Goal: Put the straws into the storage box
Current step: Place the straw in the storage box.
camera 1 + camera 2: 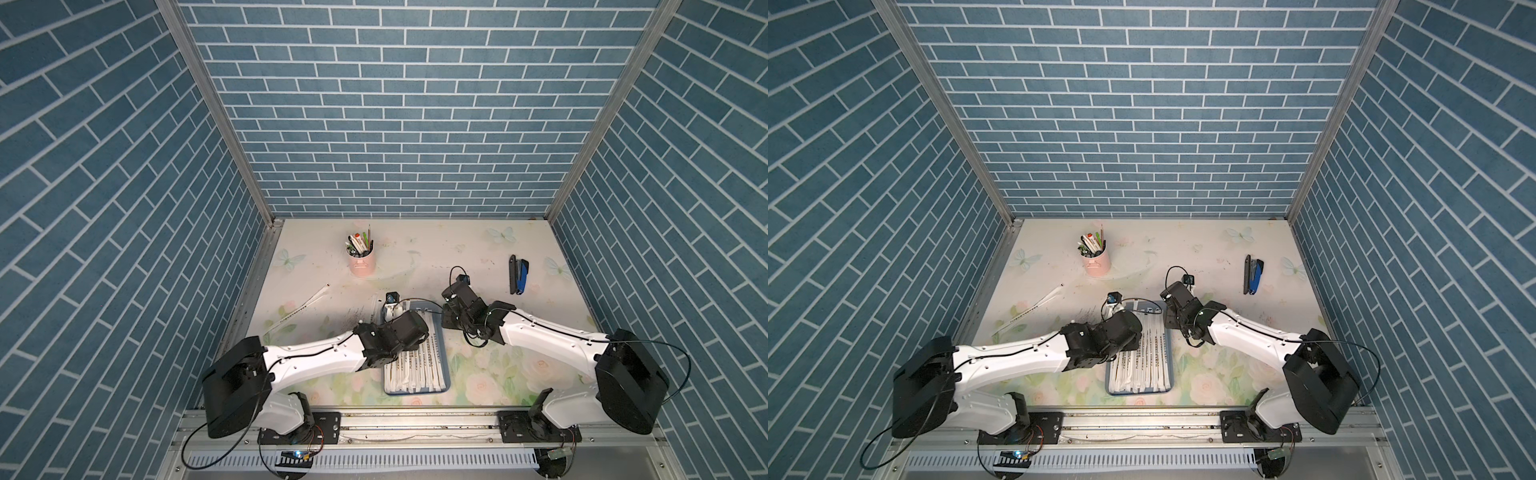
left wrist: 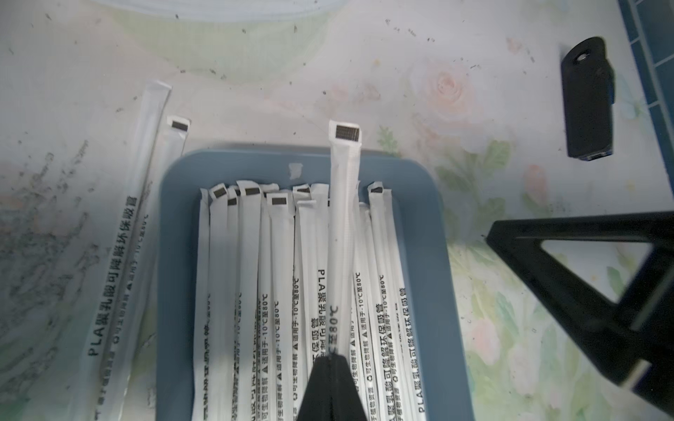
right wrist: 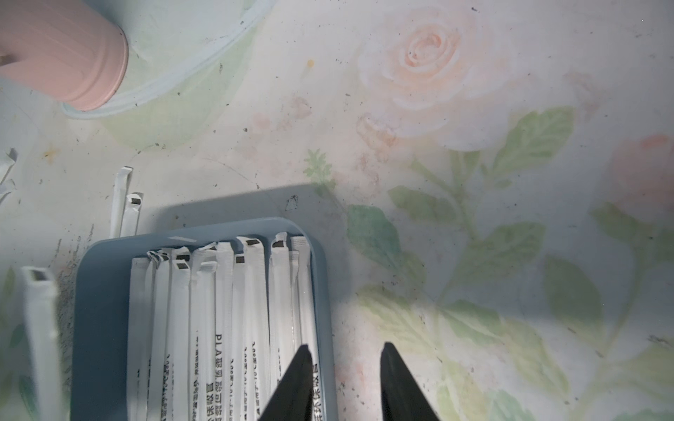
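- Straws (image 2: 277,255) mostly lie side by side in the box (image 2: 175,255), which sits near the table's (image 1: 457,249) front edge.
- Your left gripper (image 2: 331,355) is clamped on one straw (image 2: 343,204) above that pile, not yet released.
- Your right gripper (image 3: 345,346) hangs with jaws apart and empty over the box's right rim.
- Left to do: two straws (image 2: 140,189) just beside the box, and two more straws (image 1: 305,304) near the table's left edge.
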Available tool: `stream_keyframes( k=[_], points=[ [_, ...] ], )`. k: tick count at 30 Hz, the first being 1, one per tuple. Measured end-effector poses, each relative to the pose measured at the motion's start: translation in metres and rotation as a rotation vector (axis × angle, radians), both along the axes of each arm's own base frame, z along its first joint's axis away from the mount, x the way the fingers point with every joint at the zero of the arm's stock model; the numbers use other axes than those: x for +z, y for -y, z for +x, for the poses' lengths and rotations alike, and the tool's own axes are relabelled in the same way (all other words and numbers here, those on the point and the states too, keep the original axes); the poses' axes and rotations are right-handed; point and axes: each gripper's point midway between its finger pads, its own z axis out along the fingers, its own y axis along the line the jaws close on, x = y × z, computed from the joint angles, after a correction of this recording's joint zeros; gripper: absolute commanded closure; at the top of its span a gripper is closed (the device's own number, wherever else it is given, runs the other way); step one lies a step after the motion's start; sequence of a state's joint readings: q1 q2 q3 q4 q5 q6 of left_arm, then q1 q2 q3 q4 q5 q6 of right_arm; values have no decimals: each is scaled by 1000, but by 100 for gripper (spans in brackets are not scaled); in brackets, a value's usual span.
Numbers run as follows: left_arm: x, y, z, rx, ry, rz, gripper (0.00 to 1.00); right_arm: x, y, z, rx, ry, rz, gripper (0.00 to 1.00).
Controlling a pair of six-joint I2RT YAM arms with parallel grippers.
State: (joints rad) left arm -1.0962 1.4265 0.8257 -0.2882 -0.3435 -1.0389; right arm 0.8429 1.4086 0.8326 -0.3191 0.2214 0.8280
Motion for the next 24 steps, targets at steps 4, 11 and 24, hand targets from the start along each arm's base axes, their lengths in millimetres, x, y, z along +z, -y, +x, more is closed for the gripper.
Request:
stream_keyframes(
  k=[4, 11, 24],
  points=[
    [-20, 5, -3, 23, -23, 11, 100, -2, 3, -2, 0, -1, 0, 67],
    [-47, 3, -4, 44, -50, 59, 100, -2, 3, -3, 1, -1, 1, 67],
    [-49, -3, -6, 31, -57, 109, 75, -2, 2, -3, 15, 1, -6, 67]
  ],
)
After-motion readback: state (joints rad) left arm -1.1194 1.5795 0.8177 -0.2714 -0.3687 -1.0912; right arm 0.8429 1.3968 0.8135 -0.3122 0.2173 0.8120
